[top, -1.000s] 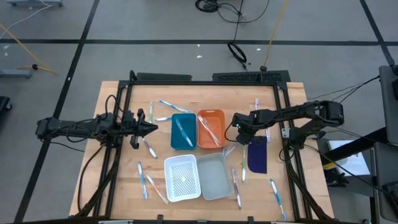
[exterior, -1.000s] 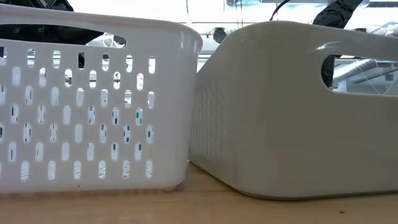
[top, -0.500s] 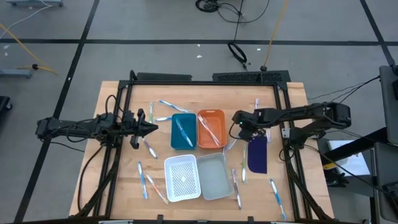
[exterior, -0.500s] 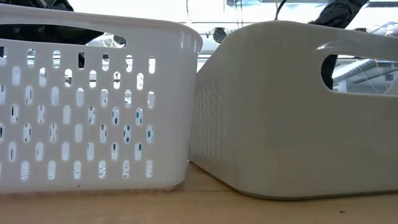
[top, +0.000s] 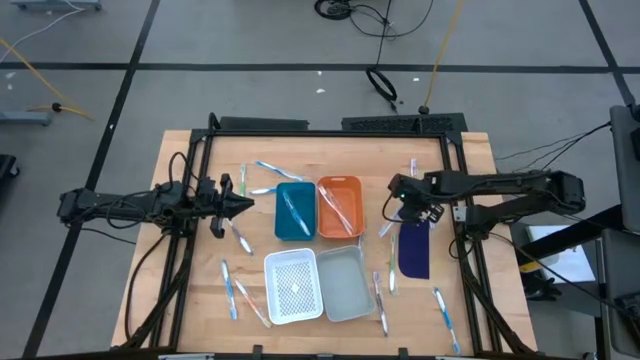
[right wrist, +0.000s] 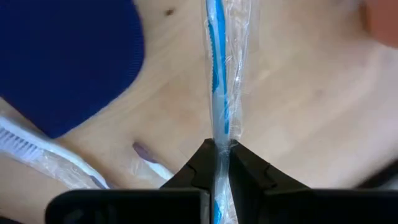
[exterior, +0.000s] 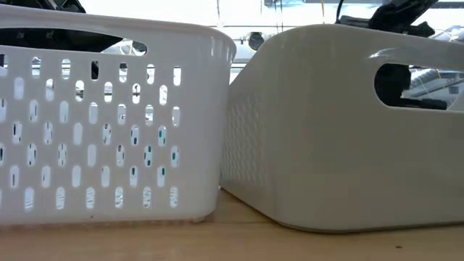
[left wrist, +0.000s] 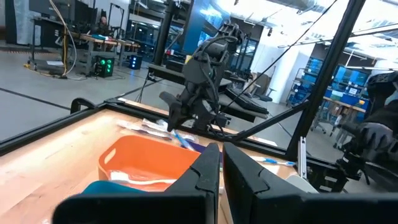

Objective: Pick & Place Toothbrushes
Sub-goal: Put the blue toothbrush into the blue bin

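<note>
With our right pincer [right wrist: 221,163] clamped on a wrapped blue toothbrush [right wrist: 219,74] (left pincer [left wrist: 221,163] closed, empty), we should lift level toward the orange tray [top: 339,207].

We are seeing the low view almost wholly blocked by the white perforated basket [exterior: 109,123] and the grey tray [exterior: 341,130], hiding the table behind. The wrapped blue toothbrush [right wrist: 217,81] is running off the right wrist picture's edge, its head unseen.

Both arms [top: 130,205] reach inward, jaws closed.
</note>
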Robot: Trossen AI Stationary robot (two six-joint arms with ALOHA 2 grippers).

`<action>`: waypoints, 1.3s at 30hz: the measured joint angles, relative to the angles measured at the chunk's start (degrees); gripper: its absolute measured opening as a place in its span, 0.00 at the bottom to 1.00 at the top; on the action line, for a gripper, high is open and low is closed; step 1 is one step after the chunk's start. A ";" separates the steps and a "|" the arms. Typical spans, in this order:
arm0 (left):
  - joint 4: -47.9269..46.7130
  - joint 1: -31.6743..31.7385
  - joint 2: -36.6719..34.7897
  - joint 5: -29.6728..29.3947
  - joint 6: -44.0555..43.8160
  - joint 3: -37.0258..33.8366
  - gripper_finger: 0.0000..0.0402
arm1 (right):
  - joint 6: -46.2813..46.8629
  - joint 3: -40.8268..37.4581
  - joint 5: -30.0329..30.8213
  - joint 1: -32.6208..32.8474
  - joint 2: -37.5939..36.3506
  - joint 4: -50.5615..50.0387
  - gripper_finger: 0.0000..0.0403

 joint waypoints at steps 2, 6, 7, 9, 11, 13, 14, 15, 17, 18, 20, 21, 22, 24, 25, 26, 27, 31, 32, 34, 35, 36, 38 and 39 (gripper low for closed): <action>0.00 0.00 0.00 0.00 0.00 0.00 0.05 | 2.29 0.00 0.01 -0.01 -2.08 -0.06 0.04; 0.01 0.00 0.00 -0.02 -0.20 0.00 0.05 | 6.21 0.04 0.01 -0.01 -6.23 -0.39 0.04; 0.09 -0.01 0.01 -0.02 -0.20 0.00 0.05 | 7.20 0.04 -0.01 0.01 -7.21 -0.73 0.04; 0.85 0.00 0.02 -0.03 -0.20 0.00 0.05 | 9.27 0.07 -0.01 0.01 -9.07 -1.30 0.04; 1.44 0.00 0.00 -0.04 -0.26 0.00 0.05 | 11.69 0.07 -0.04 0.05 -10.85 -1.48 0.04; 2.14 0.00 0.02 -0.04 -0.37 -0.01 0.05 | 14.46 0.10 -0.31 0.05 -12.63 -1.40 0.04; 2.63 0.00 0.00 -0.04 -0.38 0.00 0.05 | 15.92 0.26 -0.83 0.05 -13.40 -1.51 0.04; 2.98 0.00 0.00 -0.04 -0.45 0.00 0.05 | 17.66 0.48 -1.66 0.05 -14.11 -1.45 0.04; 3.10 -0.02 0.00 -0.06 -1.17 0.00 0.05 | 21.53 1.31 -3.16 0.05 -15.36 -1.02 0.04; 3.10 0.00 0.02 -0.09 -1.71 0.00 0.05 | 23.55 1.85 -3.83 0.07 -15.81 -0.53 0.04; 3.15 -0.02 0.02 -0.67 -2.76 0.00 0.05 | 26.79 3.01 -4.81 0.08 -16.55 0.64 0.04; 3.13 -0.01 0.02 -1.05 -3.35 0.00 0.05 | 28.08 3.61 -4.82 0.10 -16.81 1.11 0.04; 3.15 0.00 0.02 -1.17 -3.61 0.00 0.05 | 29.28 4.18 -4.82 0.14 -16.99 1.80 0.04; 3.35 0.00 0.38 -1.46 -4.40 0.00 0.05 | 31.21 5.30 -4.75 0.59 -17.05 3.48 0.04; 3.48 0.00 0.74 -1.46 -4.89 0.00 0.05 | 31.97 5.85 -4.78 0.94 -17.01 4.11 0.04; 3.49 0.00 1.11 -1.46 -5.30 0.00 0.05 | 32.76 6.39 -4.85 1.42 -16.92 4.68 0.04; 3.79 0.00 1.58 -1.44 -5.95 0.00 0.05 | 33.69 6.83 -5.18 1.94 -16.73 5.64 0.04; 4.12 -0.02 3.34 -1.46 -8.08 0.00 0.05 | 40.68 8.00 -8.98 4.04 -15.60 10.24 0.04; 4.11 -0.02 3.76 -1.44 -8.38 0.00 0.05 | 42.80 8.19 -10.07 4.58 -15.17 11.52 0.04; 4.12 -0.02 4.55 -1.32 -8.55 0.00 0.05 | 47.06 8.28 -12.05 5.63 -14.25 14.01 0.04; 4.11 -0.02 4.92 -1.03 -8.55 0.00 0.05 | 49.09 8.28 -12.88 6.21 -13.81 15.13 0.04; 4.05 -0.02 5.11 -0.96 -8.52 0.00 0.05 | 51.21 8.28 -13.89 6.76 -13.32 16.55 0.04; 4.07 -0.02 5.66 -0.73 -8.52 0.00 0.05 | 55.24 8.28 -16.15 7.98 -12.36 19.88 0.04; 4.07 -0.02 5.80 -0.69 -8.50 0.00 0.05 | 57.15 8.28 -17.44 8.53 -11.91 21.42 0.04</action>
